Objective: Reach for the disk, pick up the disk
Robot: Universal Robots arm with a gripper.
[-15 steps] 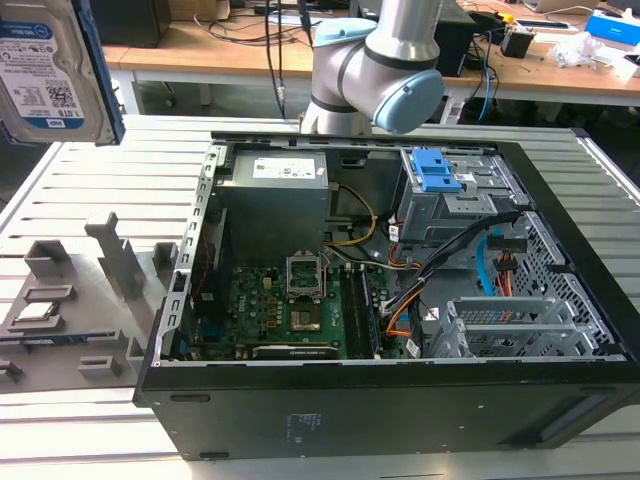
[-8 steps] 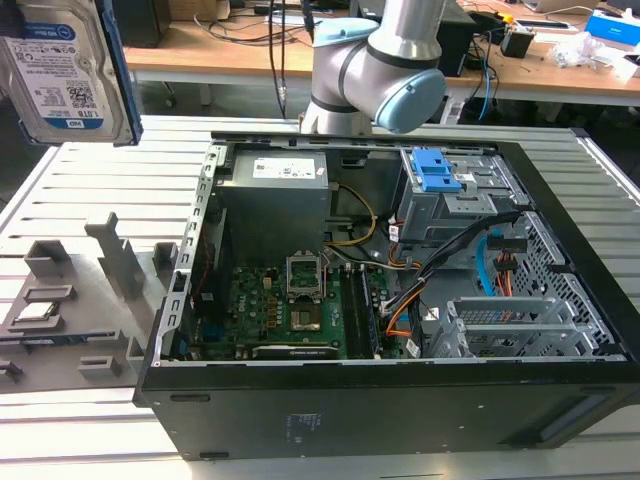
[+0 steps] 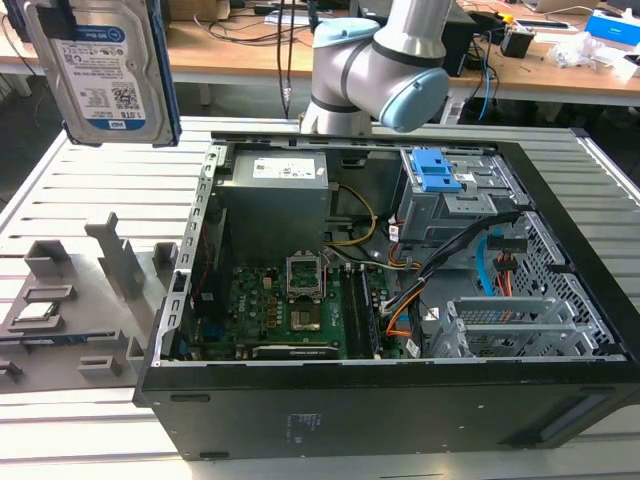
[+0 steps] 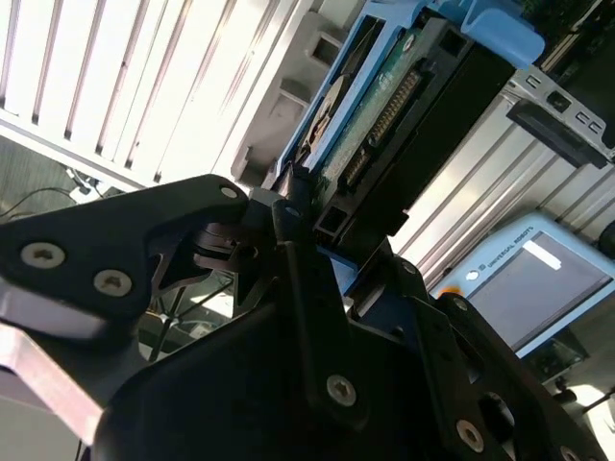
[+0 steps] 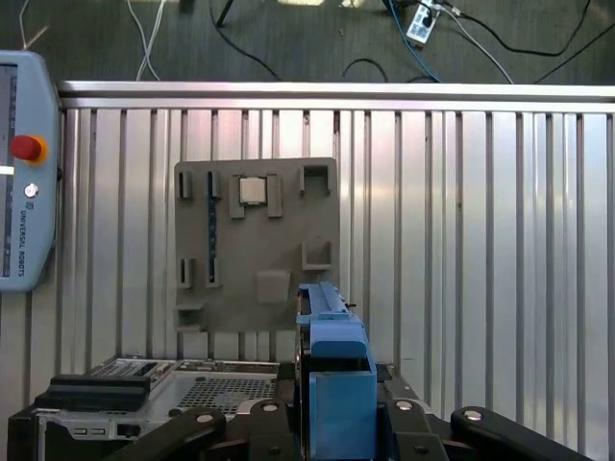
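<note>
closest in, the gripper has its black fingers clamped tight on the disk. the second wrist view shows the disk edge-on, with the connector row and circuit board bare at one end. the disk looks rigid, fairly heavy for its size and sensitive to knocks. its metal faces are probably slick, so the flat sides and the blue bracket along the edges seem the safer places to grip, well off the connector and board. in the first wrist view the disk shows its blue edge between the fingers. well beyond it lie a grey fixture plate carrying a small square chip, the slatted table and a teach pendant. the exterior view adds what neither wrist view gives: the labelled face of the disk, up in the air at the upper left of the frame. it is apart from the open computer case, and the arm is farther back at top centre.
</note>
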